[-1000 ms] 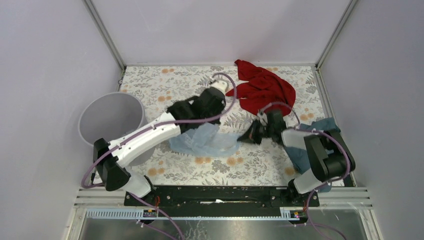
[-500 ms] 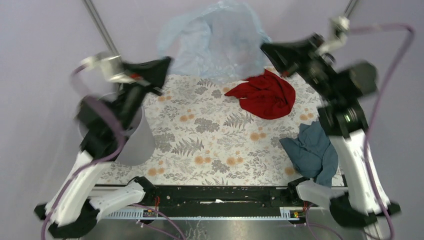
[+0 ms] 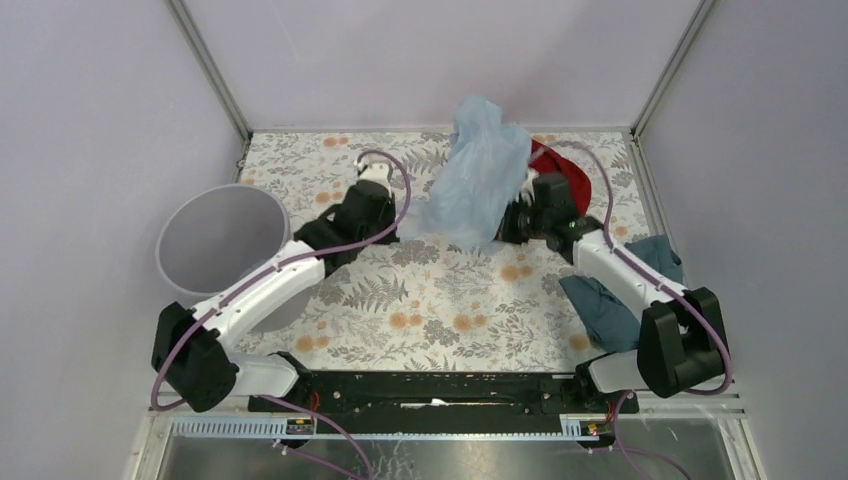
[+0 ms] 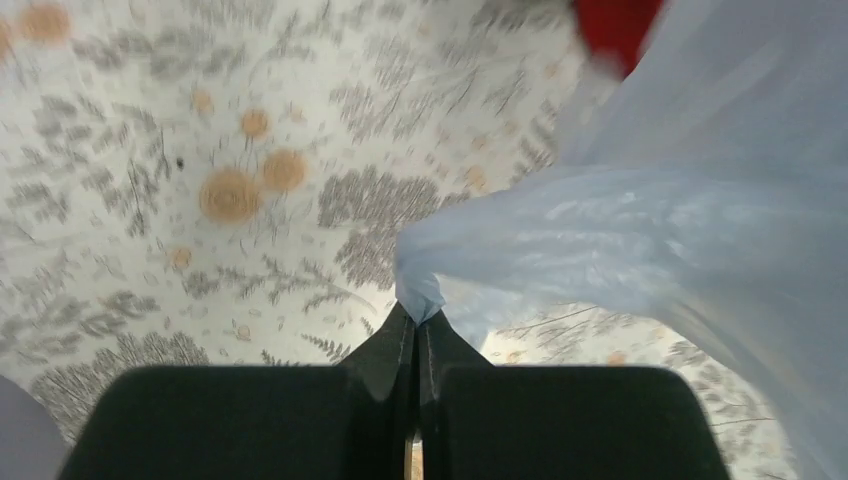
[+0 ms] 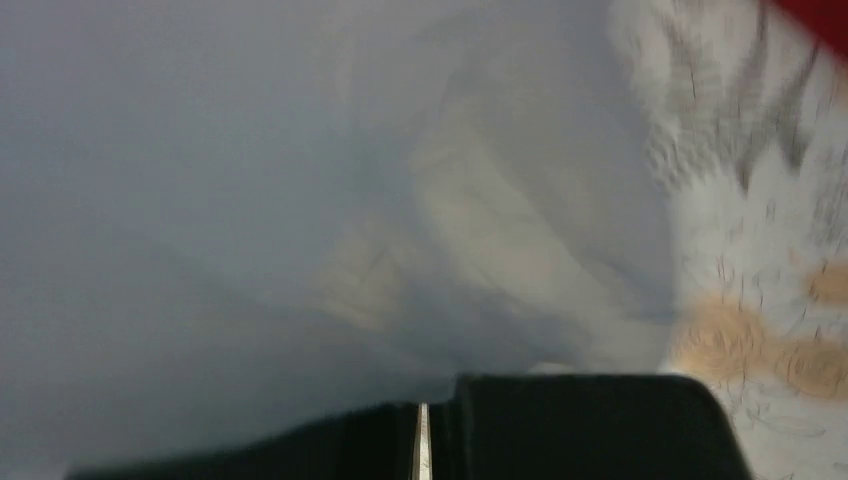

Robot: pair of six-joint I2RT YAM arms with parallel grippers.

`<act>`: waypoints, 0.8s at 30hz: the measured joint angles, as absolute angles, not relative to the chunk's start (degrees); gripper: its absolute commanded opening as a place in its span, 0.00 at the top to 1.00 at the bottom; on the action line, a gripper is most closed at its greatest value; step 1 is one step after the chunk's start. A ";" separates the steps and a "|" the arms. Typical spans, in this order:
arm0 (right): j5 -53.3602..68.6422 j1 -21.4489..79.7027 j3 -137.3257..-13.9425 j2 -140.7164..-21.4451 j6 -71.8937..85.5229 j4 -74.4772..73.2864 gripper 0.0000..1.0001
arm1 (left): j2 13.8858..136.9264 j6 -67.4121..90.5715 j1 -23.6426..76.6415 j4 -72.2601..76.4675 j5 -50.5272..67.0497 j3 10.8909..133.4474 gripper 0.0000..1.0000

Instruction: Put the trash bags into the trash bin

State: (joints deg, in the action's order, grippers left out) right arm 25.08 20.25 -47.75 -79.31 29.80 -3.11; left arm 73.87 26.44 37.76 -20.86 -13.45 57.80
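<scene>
The thin, translucent pale-blue plastic bag [image 3: 478,178] hangs crinkled and bunched above the far middle of the floral-print table [image 3: 440,300]. It is strung between both arms, well apart from the smooth light-grey round plastic bin [image 3: 200,240] at the left edge. The left wrist view shows the left gripper [image 4: 415,325] pinched tight on a twisted corner. The right gripper [image 5: 422,440] is likewise closed on the bag, blurred film filling its view. A soft red cloth [image 3: 568,175] lies partly behind the bag.

Pale blue translucent trash bag [image 3: 478,175]; plain light grey trash bin [image 3: 215,240]; red cloth [image 3: 572,180]; dark teal cloth [image 3: 600,305]; surface [image 3: 440,300] white, grey fern and orange flower print.
</scene>
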 measured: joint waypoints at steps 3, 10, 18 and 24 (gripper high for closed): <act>23.77 20.25 -62.24 -79.13 28.18 -9.78 1.00 | 74.30 24.80 37.71 -26.39 -12.05 68.79 1.00; 22.15 20.27 -99.09 -72.97 24.95 -5.15 1.00 | 70.06 22.24 38.48 -11.07 -2.09 100.38 1.00; 23.46 20.62 -78.17 -56.53 24.84 8.80 1.00 | 50.85 24.27 39.05 3.57 -7.33 72.16 1.00; 24.95 20.62 -40.77 -62.41 29.74 12.23 1.00 | 58.37 27.92 38.96 -4.45 -5.56 44.69 1.00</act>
State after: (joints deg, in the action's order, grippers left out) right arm 24.95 20.62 -40.77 -62.41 29.74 12.23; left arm 58.37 27.92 38.96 -4.45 -5.56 44.69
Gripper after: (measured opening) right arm 0.014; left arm 0.008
